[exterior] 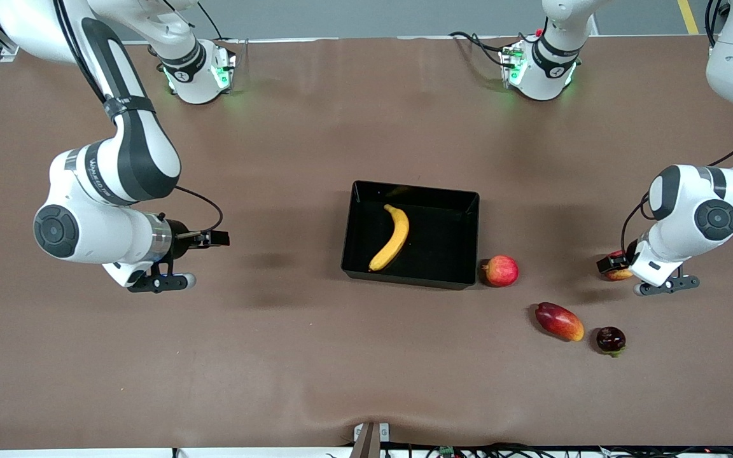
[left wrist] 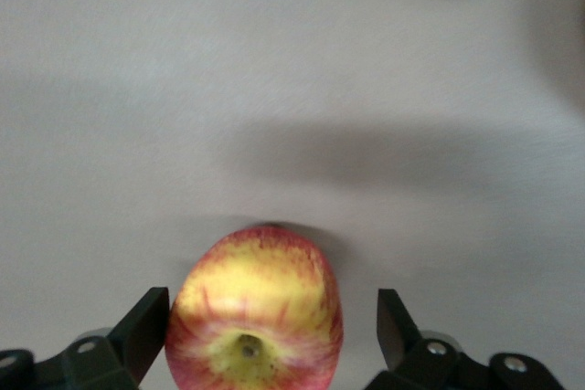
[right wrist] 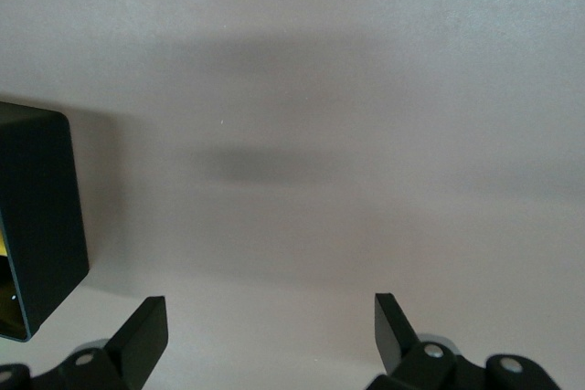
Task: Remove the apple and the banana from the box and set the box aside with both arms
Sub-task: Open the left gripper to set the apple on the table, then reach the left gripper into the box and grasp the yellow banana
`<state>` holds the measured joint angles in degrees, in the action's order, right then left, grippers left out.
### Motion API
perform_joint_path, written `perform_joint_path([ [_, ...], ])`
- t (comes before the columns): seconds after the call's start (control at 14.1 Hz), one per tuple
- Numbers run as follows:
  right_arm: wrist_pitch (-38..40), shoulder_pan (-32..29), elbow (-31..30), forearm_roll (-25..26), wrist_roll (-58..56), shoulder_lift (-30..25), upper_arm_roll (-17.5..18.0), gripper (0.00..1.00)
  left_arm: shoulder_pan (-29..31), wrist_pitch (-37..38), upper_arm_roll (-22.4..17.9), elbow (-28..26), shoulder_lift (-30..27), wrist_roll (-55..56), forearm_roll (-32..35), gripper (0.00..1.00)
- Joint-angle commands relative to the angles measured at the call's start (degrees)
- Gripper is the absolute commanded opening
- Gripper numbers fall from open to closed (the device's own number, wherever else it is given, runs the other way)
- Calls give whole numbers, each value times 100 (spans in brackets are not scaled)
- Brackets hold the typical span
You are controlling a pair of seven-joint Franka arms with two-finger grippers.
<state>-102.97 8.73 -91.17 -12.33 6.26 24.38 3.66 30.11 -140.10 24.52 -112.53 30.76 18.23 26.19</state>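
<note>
resting in box [exterior: 412,191]: banana [exterior: 392,237]

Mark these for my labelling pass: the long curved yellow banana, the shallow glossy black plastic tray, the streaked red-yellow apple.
banana [exterior: 392,236], front view, mid-body.
tray [exterior: 446,254], front view, bare floor.
apple [left wrist: 258,312], left wrist view, yellow-streaked top.

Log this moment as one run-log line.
banana: in box | left gripper: open, around apple, one gap visible | right gripper: open, over table, waiting
</note>
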Motion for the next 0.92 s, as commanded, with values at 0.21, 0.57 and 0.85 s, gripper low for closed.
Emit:
perform_joint_path([
  [0.21, 40, 23, -5, -77, 104, -21, -23, 100, 12, 1404, 1429, 20, -897, 854, -333, 100],
  [0.57, 40, 14, -6, -77, 104, -12, -23, 100, -951, 1547, 2462, 134, -494, 2579, -290, 100],
  [0.85, 31, 6, -6, -77, 104, -12, -23, 100, -2200, 1538, 2418, 889, 191, 3195, -228, 100],
])
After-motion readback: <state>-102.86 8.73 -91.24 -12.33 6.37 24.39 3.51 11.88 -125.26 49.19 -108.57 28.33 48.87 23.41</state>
